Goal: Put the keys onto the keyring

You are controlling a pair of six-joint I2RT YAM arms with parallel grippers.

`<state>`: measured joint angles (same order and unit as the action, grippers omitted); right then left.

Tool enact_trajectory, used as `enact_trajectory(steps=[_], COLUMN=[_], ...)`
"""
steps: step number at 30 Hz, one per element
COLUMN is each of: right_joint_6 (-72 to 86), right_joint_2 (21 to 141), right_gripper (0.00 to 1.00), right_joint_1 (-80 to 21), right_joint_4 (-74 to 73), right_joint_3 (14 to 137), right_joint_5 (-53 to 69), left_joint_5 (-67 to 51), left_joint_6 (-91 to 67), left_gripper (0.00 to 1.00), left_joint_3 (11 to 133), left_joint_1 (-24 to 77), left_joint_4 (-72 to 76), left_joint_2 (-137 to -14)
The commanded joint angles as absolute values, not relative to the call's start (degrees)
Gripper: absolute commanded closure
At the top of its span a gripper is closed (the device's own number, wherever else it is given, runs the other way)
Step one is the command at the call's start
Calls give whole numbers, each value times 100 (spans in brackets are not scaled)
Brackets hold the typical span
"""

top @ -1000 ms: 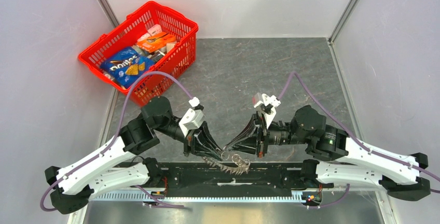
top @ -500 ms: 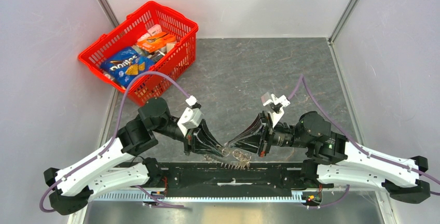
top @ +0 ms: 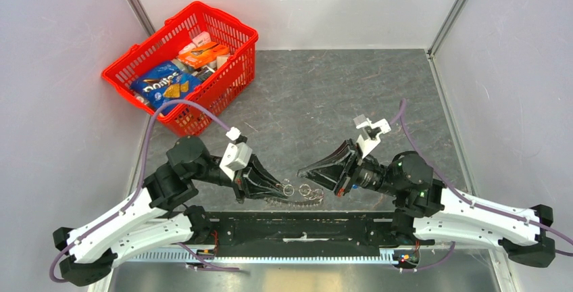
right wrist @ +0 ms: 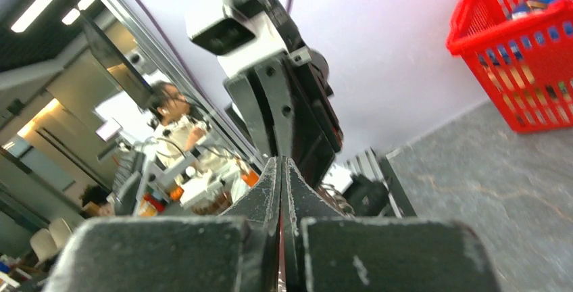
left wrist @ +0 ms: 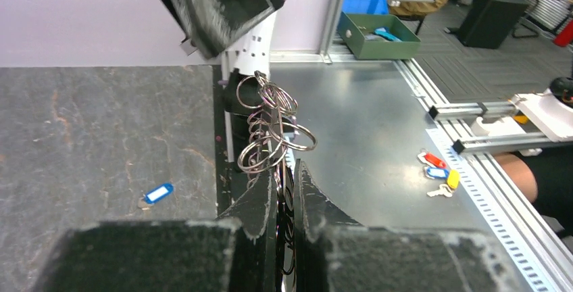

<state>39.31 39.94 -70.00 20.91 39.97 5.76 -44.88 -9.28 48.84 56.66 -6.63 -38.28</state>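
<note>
- Pinching a bunch of silver rings (left wrist: 270, 126) in the left gripper (top: 279, 185), fingers (left wrist: 260, 214) drawn almost together, with only a thin slit for the metal caught between them.
- Showing, from the left wrist, those rings standing up past the fingertips in a tangled stack, looped through one another, above the seam between the dark table (left wrist: 101, 123) and a bare metal surface (left wrist: 365, 136).
- Trailing, from above, a row of small linked rings off the same bunch, low beside the left fingertips, along the table's near edge and just beyond the black rail (top: 304, 228) under both arms; resting or hanging, impossible to tell.
- Keeping the right gripper (top: 301, 170) pressed fully together on nothing, tips aimed left at the rings, near them but apart.
- Confirming, from the right wrist, both of its fingers (right wrist: 267, 190) flat against each other, with the other arm's wrist camera (right wrist: 230, 25) straight ahead.
- Lying alone on the dark table, left of the held bunch in the left wrist view: a small key with a blue tag (left wrist: 157, 192), clear of both grippers.
- Sitting at the far left corner: a red basket (top: 223, 86) with a blue chip bag (top: 162, 84) and orange packs (top: 203, 52) inside.
- Scattered on the metal surface, well apart from the bunch: red, blue and yellow key tags (left wrist: 438, 169).
</note>
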Motion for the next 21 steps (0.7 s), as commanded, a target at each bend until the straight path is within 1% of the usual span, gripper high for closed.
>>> enact_trajectory(steps=[1,3,6,7,9,12,16,21], right_joint_6=[4147,3990,3370,3152,2676,2026,1035,81], right_joint_2=[4120,4195,4241,4266,4372,4604,5135,5766], right_gripper=[100,100,100,97,84,70,62,60], right_joint_1=[-6995,-6996,-6992,-6994,-6993,-6995,-6995,-6991], right_joint_4=[3382,3133,2075,1549,753,-332,-1825,-3363], right_joint_3=[4033,4227,4747,4993,5427,6097,7190,8173], right_joint_5=[340,536,684,653,647,962,1558,2070], left_joint_5=[-4154,-4186,-4505,-4686,-5043,-5480,-5922,-6283], left_joint_6=[-791,-791,-804,-823,-872,-945,-1036,-1093], left_gripper=[98,98,98,98,98,98,98,98], left_joint_3=[4869,4893,4983,5034,5133,5203,5216,5228], left_joint_1=[5669,5668,5669,5669,5669,5669,5666,5669], left_joint_4=[-48,-44,-197,-262,-388,-533,-613,-621], left_joint_2=[-3672,-3636,-3642,-3670,-3762,-3914,-4049,-4130])
